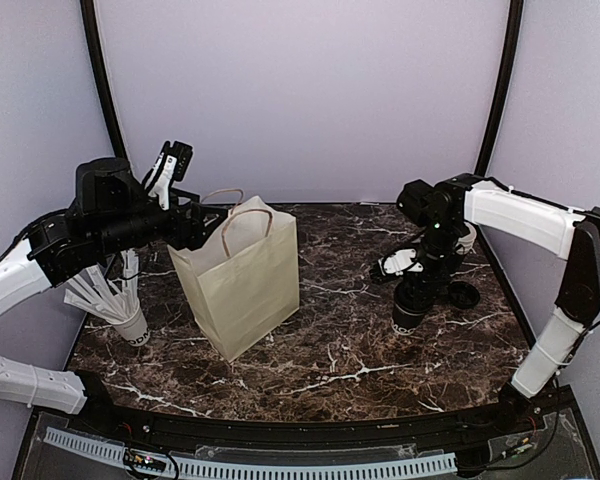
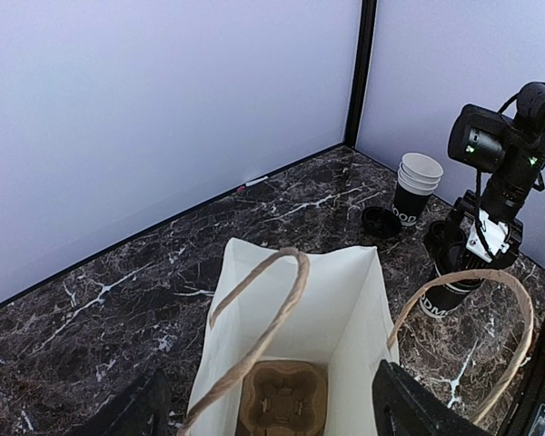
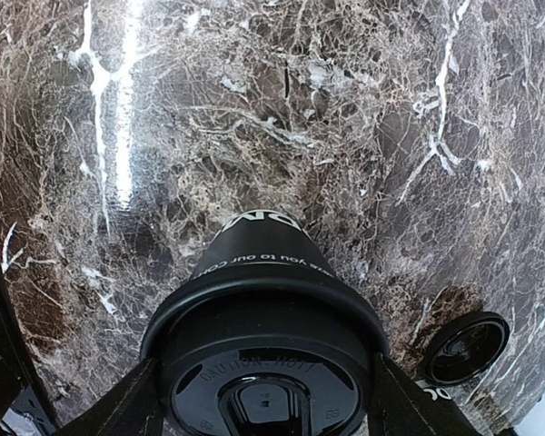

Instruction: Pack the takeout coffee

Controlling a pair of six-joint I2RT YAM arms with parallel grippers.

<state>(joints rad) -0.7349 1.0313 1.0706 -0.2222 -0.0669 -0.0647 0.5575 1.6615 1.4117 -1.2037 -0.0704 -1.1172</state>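
A black paper cup with a black lid [image 3: 268, 363] stands on the marble table; it also shows in the top view [image 1: 410, 314]. My right gripper [image 1: 412, 292] is straight above it, and its fingers [image 3: 118, 409] press on both sides of the lid. The tan pulp tray [image 2: 282, 400] lies at the bottom of the open cream bag [image 1: 242, 285]. My left gripper [image 2: 272, 422] is open above the bag's mouth [image 2: 345, 300], with its fingers [image 2: 409, 409] spread less wide than the bag. It grips nothing.
A stack of lidless black cups [image 2: 418, 186] stands at the back right, with a loose black lid [image 2: 380, 221] beside it. The lid also shows in the right wrist view [image 3: 463, 350]. A white cup of paper-wrapped sticks [image 1: 128, 318] stands left of the bag.
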